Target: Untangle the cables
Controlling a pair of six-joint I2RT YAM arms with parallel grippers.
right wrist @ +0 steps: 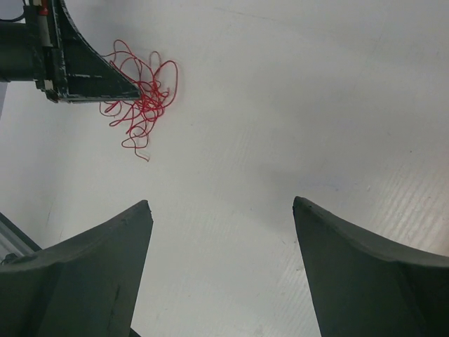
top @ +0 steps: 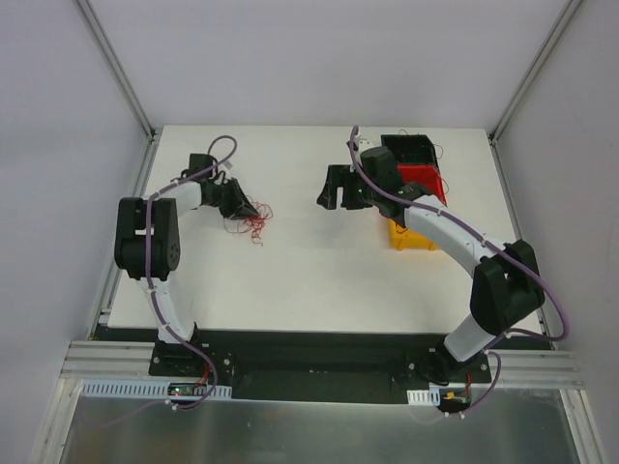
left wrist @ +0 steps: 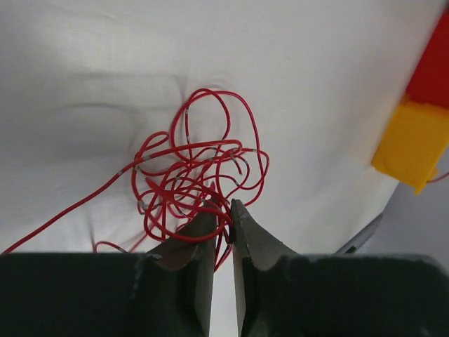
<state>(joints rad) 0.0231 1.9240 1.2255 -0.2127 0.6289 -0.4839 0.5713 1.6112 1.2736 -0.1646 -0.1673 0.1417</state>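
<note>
Cables (left wrist: 188,184): red tangle lay at left gripper (left wrist: 223,209) tips, jaws nearly together, pinching strands at its near edge. Right gripper (right wrist: 222,207) spread wide, well apart, held nothing.

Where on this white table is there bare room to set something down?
Free: the wide middle between the red cable tangle and the right claw, and the near strip of table. Crowded: the far-right bins, and around the left claw pinching the tangle.

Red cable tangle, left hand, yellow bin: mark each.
red cable tangle (left wrist: 186,186), left wrist view, centre of knot.
left hand (left wrist: 228,206), left wrist view, between its fingertips.
yellow bin (left wrist: 410,144), left wrist view, outer wall.
</note>
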